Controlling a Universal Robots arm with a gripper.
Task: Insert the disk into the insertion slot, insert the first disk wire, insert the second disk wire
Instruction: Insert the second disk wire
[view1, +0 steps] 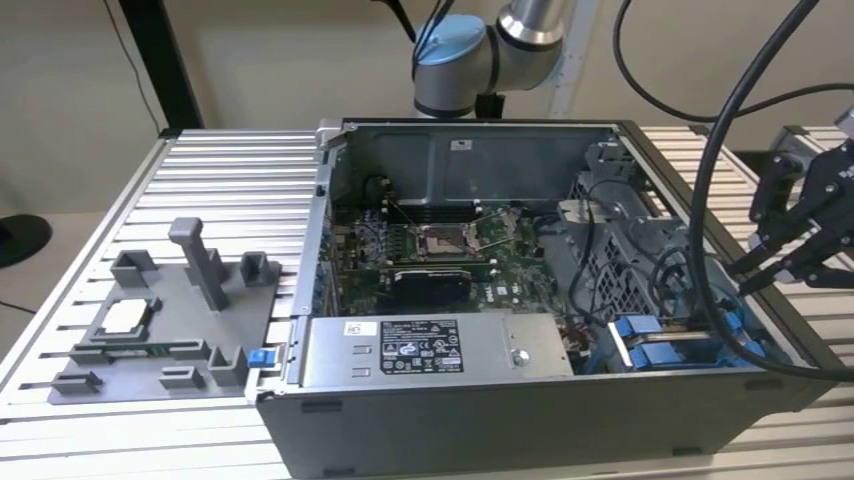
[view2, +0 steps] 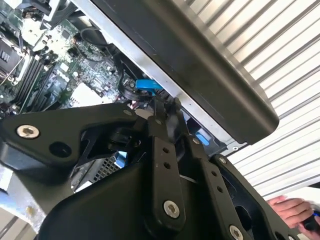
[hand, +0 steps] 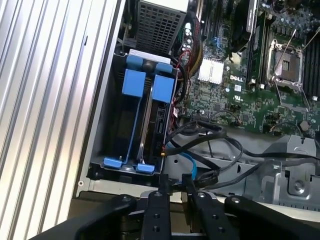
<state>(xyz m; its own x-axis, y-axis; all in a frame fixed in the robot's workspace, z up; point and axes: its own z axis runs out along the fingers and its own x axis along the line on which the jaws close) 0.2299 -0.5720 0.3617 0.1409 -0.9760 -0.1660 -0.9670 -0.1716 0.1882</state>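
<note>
First wrist view: the gripper (hand: 176, 184) hangs over the rim of an open computer case (hand: 95, 155), just beside the end of the drive cage. Whether the gripper is fully closed cannot be told, but it is pinching nothing. The insertion slot (hand: 107, 125) is a grey metal bay with blue fittings. The disk (hand: 163, 90) already sits inside it, seen edge on in its bright blue carrier. A second blue tray (hand: 135, 82) stands right beside the disk in the same cage. A blue cable (hand: 191, 167) curves out past the disk and ends close to the gripper. Black cables (hand: 225, 147) loop next to it. Beyond them lies the green circuit board (hand: 225, 95) with its bare square processor socket (hand: 287, 62).

Second wrist view: a small blue part (view2: 148, 85) sits just ahead of the gripper, against the case rim. A person's hand (view2: 290, 207) shows beyond the case's outer wall, over the slatted metal table (view2: 280, 55).

Exterior view, taking the case as a clock face:
- **Twelve o'clock:** the arm (view1: 527, 30) rises behind the case.
- **Three o'clock:** the gripper hangs above the side wall.
- **Four o'clock:** the blue fittings of the drive cage show inside the case.
- **Six o'clock:** a metal power supply box (view1: 521, 345) with a white label fills the near edge.
- **Nine o'clock:** a grey holder tray (view1: 134, 370) lies on the table, well apart from the gripper.
</note>
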